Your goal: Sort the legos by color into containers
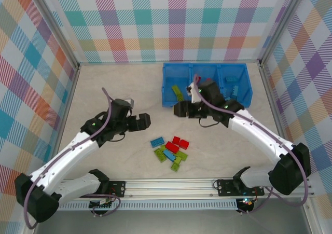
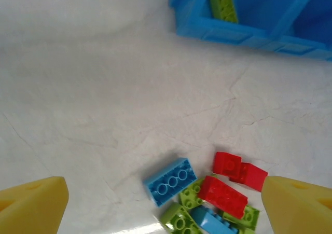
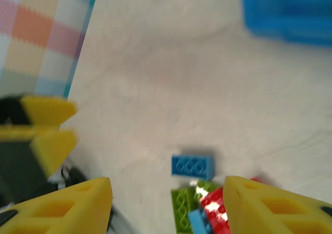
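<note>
Because both arms hung close together over the desk (image 1: 114, 83), the likeliest trouble, as I judged it, was a clash between them if each reached for the same heap. The bin (image 1: 167, 102) stood toward the far right of the desk, just behind the right tool (image 1: 179, 109), and a careless swing could have shoved it. The loose legos (image 1: 171, 150) lay heaped near the front middle, touching and overlapping, so a finger could have caught two colours or scattered them. The left tool (image 1: 144, 121) was spread wide and empty, left of the heap. The right tool was spread too, with nothing between its fingers. Green pieces (image 1: 178, 93) lay in the bin's left compartment.
</note>
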